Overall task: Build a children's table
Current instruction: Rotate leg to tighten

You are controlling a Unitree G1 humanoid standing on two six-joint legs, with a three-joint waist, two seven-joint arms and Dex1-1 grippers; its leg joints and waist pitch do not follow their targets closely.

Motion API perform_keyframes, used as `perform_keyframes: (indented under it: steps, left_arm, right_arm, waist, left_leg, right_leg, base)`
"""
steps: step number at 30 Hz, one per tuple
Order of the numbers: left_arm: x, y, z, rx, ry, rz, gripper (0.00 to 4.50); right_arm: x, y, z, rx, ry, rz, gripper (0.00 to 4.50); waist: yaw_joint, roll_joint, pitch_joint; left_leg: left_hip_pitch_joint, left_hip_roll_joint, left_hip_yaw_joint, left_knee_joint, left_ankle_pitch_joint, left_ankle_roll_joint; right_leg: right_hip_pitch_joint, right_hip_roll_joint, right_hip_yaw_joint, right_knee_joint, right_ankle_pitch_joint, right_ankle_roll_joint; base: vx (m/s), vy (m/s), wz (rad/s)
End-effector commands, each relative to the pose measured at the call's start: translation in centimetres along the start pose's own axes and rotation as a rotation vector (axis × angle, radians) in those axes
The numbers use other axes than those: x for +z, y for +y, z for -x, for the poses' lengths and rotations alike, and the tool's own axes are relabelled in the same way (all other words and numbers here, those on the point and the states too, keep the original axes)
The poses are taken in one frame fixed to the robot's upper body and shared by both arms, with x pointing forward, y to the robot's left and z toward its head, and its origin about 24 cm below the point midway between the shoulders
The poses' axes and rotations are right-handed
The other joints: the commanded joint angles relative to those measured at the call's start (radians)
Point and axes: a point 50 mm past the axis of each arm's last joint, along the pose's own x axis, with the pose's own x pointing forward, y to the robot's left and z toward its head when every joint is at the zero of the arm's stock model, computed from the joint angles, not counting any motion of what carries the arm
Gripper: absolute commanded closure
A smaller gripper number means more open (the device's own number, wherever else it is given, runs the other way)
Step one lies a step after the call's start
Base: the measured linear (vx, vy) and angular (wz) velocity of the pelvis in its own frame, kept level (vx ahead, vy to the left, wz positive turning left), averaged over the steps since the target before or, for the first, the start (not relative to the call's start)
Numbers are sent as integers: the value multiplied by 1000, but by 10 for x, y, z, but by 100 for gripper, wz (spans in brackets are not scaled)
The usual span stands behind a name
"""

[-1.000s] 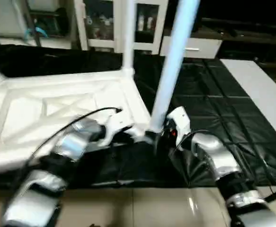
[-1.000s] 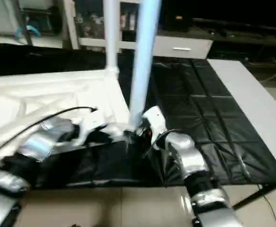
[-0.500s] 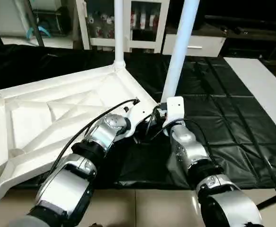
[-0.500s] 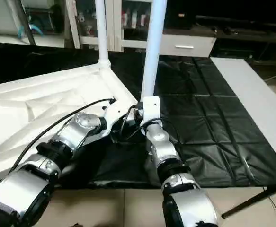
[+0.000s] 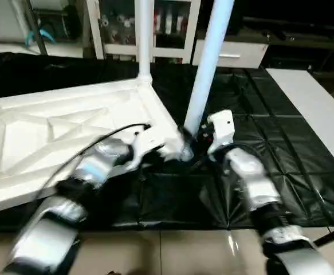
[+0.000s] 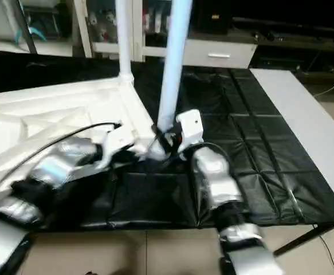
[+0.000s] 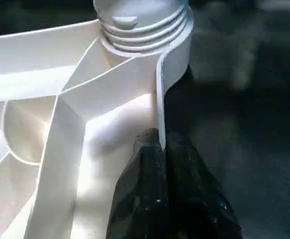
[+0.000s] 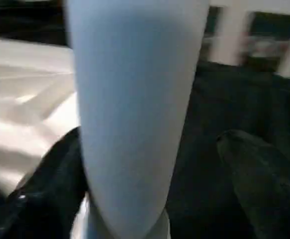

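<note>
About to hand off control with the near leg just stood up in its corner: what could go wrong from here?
1. The near leg leans slightly, and the right gripper stands open around it, one finger clear of the tube; if not fully screwed in, it may tip.
2. The left gripper pinches only the thin rim of the tabletop; a slip could let it shift.
3. Withdrawing the right arm could knock the leg.

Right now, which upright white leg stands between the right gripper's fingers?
The near leg, at the tabletop's front corner by the right gripper; the other leg stands at the far corner.
</note>
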Motion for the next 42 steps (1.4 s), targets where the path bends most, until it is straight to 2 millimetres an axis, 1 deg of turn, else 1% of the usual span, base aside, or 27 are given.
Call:
perform_keyframes:
  steps: [1,3,4,6,7,9,10,11,13,14,15,17,18,19,20,21,22,23,24,25,28,31,32,35,36,37,42]
  left_arm:
    - [-37,-24,4,-193,148,47,450]
    - [-39,-30,12,-272,148,18,450]
    - [-40,-38,19,-355,140,13,450]
    - [-39,-44,23,-410,138,13,450]
    - [-38,-48,24,-454,143,11,450]
    - [-37,-49,25,-467,149,7,450]
    - [-36,-51,25,-484,156,-7,450]
    - [-35,-53,25,-496,163,-18,450]
    - [-31,-56,24,-520,173,-39,450]
    - [-29,-56,22,-519,173,-48,450]
    - [-28,-56,22,-518,172,-54,450]
    - [-26,-55,21,-512,171,-57,450]
    - [-25,-54,21,-511,172,-55,450]
    - [-24,-53,21,-510,172,-55,450]
    - [-24,-53,21,-510,173,-54,450]
    - [-23,-52,20,-507,174,-56,450]
    - [-23,-52,20,-505,176,-58,450]
    - [-22,-51,20,-503,179,-61,450]
    - [-22,-51,20,-503,182,-65,450]
    - [-22,-51,20,-503,182,-65,450]
    - [-22,-50,19,-504,186,-68,450]
    - [-23,-50,18,-502,188,-66,450]
    - [-23,-50,18,-502,189,-65,450]
    - [-21,-50,18,-500,190,-67,450]
    - [-21,-50,18,-500,190,-67,450]
    - [-23,-49,18,-493,195,-67,450]
    - [-27,-50,19,-489,206,-59,450]
  right_arm:
    - [3,-21,18,49,42,11,5]
    - [2,-19,26,175,86,29,5]
    - [-2,-14,35,332,144,52,5]
    - [-5,-9,42,451,198,53,5]
    - [-8,-7,46,523,233,54,5]
    - [-9,-6,46,539,245,58,5]
    - [-10,-4,47,579,263,59,5]
    - [-11,-1,47,613,280,63,5]
    - [-14,2,48,668,320,76,5]
    - [-15,3,47,674,331,85,5]
    - [-15,4,46,677,337,89,5]
    - [-15,6,45,691,340,85,5]
    - [-16,7,44,705,350,84,5]
    - [-17,8,44,714,360,87,22]
    - [-18,8,44,721,367,90,33]
    - [-19,8,43,723,371,89,33]
    - [-19,9,42,725,372,88,52]
    - [-19,9,42,725,370,84,52]
    - [-19,10,41,727,369,82,52]
    - [-19,10,41,727,369,82,70]
    - [-21,11,41,741,376,88,84]
    - [-22,11,41,750,387,93,119]
    - [-23,11,41,751,389,94,119]
    - [-20,9,40,758,389,100,149]
    - [-20,9,40,758,389,100,160]
    - [-21,10,40,771,400,109,165]
    - [-23,11,41,790,419,118,182]
  waist:
    - [3,10,-62]
    - [4,8,-62]
    - [5,4,-61]
    - [7,8,-59]
    - [10,10,-56]
    - [11,11,-52]
    - [11,7,-51]
    - [12,8,-53]
    - [12,5,-52]
    - [14,6,-52]
    - [13,1,-52]
    - [15,3,-55]
    - [15,3,-55]
    - [16,14,-56]
    - [16,11,-57]
    - [17,17,-59]
    - [17,13,-59]
    - [18,15,-59]
    - [18,14,-60]
    - [19,15,-59]
    - [20,14,-58]
    - [20,19,-59]
    - [20,17,-59]
    - [21,11,-59]
    - [21,13,-58]
    - [21,8,-59]
    - [21,8,-59]
  left_leg:
    - [3,17,6,-63,-221,51]
    - [2,17,7,-62,-220,57]
    - [1,18,7,-61,-221,61]
    - [5,19,9,-62,-228,62]
    - [7,20,9,-64,-253,56]
    - [8,20,8,-68,-295,35]
    - [9,19,7,-71,-326,20]
    - [11,20,4,-71,-340,10]
    - [12,20,4,-71,-344,7]
    - [14,20,4,-71,-340,6]
    - [13,20,6,-70,-336,8]
    - [9,19,4,-70,-306,7]
    - [9,19,4,-70,-306,7]
    - [9,18,3,-70,-304,2]
    - [9,18,4,-69,-300,3]
    - [9,17,3,-68,-295,3]
    - [8,17,4,-68,-294,3]
    - [9,17,4,-68,-295,3]
    - [9,16,4,-67,-296,3]
    - [10,17,4,-68,-302,2]
    - [9,17,4,-68,-308,0]
    - [10,17,3,-68,-312,-2]
    - [10,17,3,-68,-315,-2]
    - [11,18,3,-68,-318,0]
    - [10,18,2,-69,-315,1]
    - [9,18,2,-68,-310,2]
    - [8,18,2,-68,-301,4]
  right_leg:
    - [50,-39,35,-58,-110,-236]
    - [53,-38,35,-56,-88,-247]
    - [55,-40,35,-55,-83,-252]
    - [50,-39,36,-57,-96,-252]
    - [48,-39,35,-60,-130,-251]
    - [45,-40,35,-68,-196,-239]
    - [44,-42,35,-73,-254,-225]
    - [44,-43,36,-74,-285,-215]
    - [41,-44,37,-77,-305,-208]
    - [39,-43,37,-77,-302,-209]
    - [39,-43,37,-78,-299,-210]
    - [44,-43,36,-72,-274,-210]
    - [44,-43,36,-72,-274,-210]
    - [44,-41,36,-70,-250,-214]
    - [45,-40,35,-70,-231,-220]
    - [46,-40,35,-67,-213,-227]
    - [47,-39,34,-66,-202,-230]
    - [47,-39,34,-66,-200,-231]
    - [47,-39,34,-66,-199,-233]
    - [47,-39,34,-67,-204,-235]
    - [48,-39,34,-68,-213,-231]
    - [48,-40,34,-68,-219,-230]
    - [48,-39,34,-69,-221,-229]
    - [47,-40,34,-70,-236,-228]
    - [47,-40,34,-69,-236,-228]
    - [48,-41,34,-68,-239,-227]
    - [47,-41,34,-68,-239,-222]
  base:
    - [0,0,0]
    - [0,0,0]
    - [0,0,0]
    - [0,0,0]
    - [0,0,0]
    - [0,0,0]
    - [0,0,0]
    - [0,0,0]
    - [0,0,0]
    - [0,0,0]
    - [0,0,0]
    - [0,0,0]
    - [0,0,0]
    - [0,0,0]
    - [0,0,0]
    - [0,0,0]
    - [0,0,0]
    - [0,0,0]
    - [0,0,0]
    - [0,0,0]
    - [0,0,0]
    - [0,0,0]
    - [0,0,0]
    - [0,0,0]
    - [0,0,0]
    - [0,0,0]
    - [0,0,0]
